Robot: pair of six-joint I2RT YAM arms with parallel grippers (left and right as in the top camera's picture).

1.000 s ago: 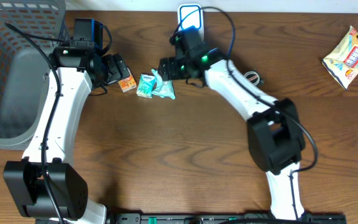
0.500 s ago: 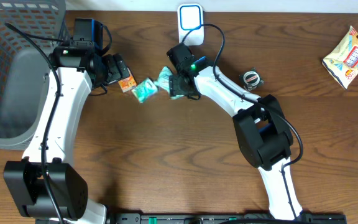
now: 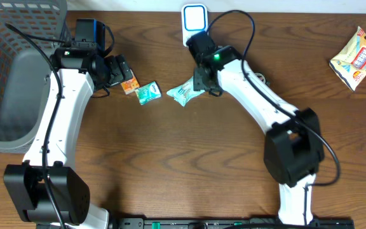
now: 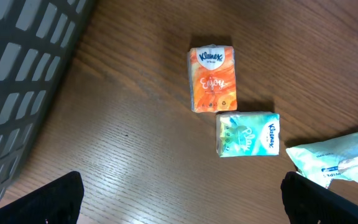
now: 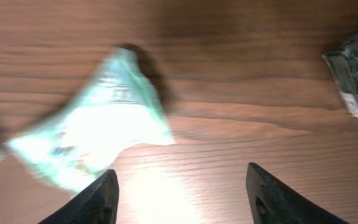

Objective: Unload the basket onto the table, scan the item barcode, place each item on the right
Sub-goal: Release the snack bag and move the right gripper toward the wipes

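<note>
A pale teal crumpled packet [image 3: 184, 93] lies on the wooden table, blurred and overexposed in the right wrist view [image 5: 92, 140]. My right gripper [image 3: 202, 81] hovers just right of it, open [image 5: 180, 173], with only bare wood between its fingers. Left of the packet lie a teal tissue pack [image 3: 147, 93] and an orange tissue pack [image 3: 129, 86]. My left gripper [image 3: 121, 71] stands wide open above the orange pack [image 4: 212, 78], holding nothing [image 4: 185, 211]. A white and blue scanner [image 3: 194, 18] sits at the table's back edge. No barcode shows.
A grey mesh basket [image 3: 5, 38] fills the left end of the table. A yellow snack bag [image 3: 356, 57] lies at the far right. A small round object [image 3: 259, 79] peeks out behind the right arm.
My right gripper swung from over the tissue packs to the right. The pale packet shifted right with it and now lies apart from the teal pack, which turned slightly.
</note>
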